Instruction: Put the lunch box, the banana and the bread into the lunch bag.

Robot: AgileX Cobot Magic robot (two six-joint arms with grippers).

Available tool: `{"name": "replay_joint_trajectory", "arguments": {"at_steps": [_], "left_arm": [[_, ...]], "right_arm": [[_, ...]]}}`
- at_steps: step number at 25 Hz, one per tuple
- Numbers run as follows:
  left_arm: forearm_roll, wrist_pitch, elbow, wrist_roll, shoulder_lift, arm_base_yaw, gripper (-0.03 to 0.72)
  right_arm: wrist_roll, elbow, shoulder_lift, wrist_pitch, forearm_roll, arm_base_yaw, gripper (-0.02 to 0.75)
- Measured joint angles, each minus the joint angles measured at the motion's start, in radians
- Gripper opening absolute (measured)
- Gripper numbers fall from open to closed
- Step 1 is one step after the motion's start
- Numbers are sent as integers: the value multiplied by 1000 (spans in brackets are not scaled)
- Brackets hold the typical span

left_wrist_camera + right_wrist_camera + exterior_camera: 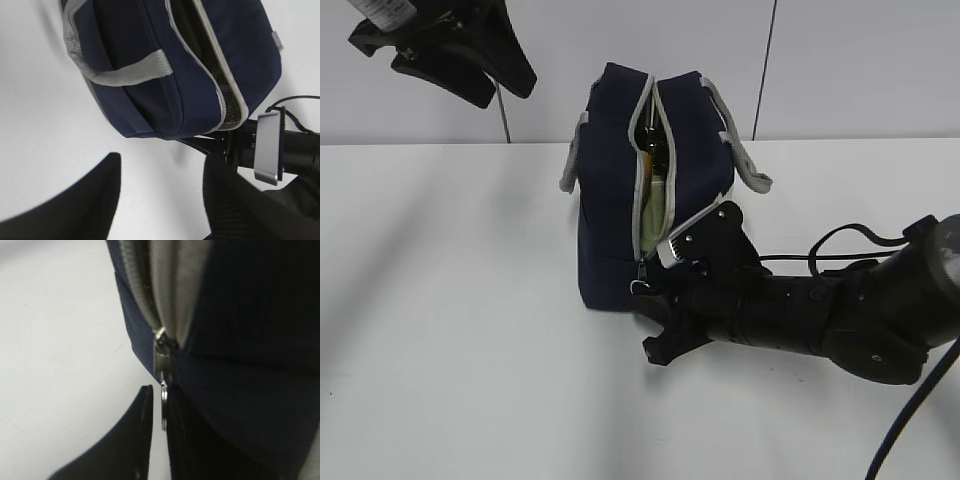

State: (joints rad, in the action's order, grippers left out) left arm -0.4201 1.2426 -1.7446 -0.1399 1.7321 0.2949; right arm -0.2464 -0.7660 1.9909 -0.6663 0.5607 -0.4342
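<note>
Black fingers [150, 440] of the right gripper [655, 320] are pinched on the ring pull [164, 407] at the lunch bag [615, 200] end — apparently for zipping. Above the bag, the left gripper [460, 55] is held spread, idle.

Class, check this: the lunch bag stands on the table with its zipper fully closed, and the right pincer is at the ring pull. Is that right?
One thing is wrong. The zipper of the lunch bag is open, its top gaping, as the exterior view shows. The right pincer is indeed at the ring pull, and the bag stands on the table.

navy lunch bag [610, 200] upright on table, zipper [161, 347] open, pale contents inside
</note>
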Motion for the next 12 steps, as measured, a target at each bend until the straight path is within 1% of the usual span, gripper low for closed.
{"name": "replay_joint_trajectory", "arguments": {"at_steps": [2, 4, 6, 12], "left_arm": [[0, 0, 0, 0, 0, 0, 379], [0, 0, 0, 0, 0, 0, 379], [0, 0, 0, 0, 0, 0, 379], [0, 0, 0, 0, 0, 0, 379]], "right_arm": [[2, 0, 0, -2, 0, 0, 54], [2, 0, 0, -2, 0, 0, 8], [2, 0, 0, -2, 0, 0, -15], [2, 0, -4, -2, 0, 0, -16]]}}
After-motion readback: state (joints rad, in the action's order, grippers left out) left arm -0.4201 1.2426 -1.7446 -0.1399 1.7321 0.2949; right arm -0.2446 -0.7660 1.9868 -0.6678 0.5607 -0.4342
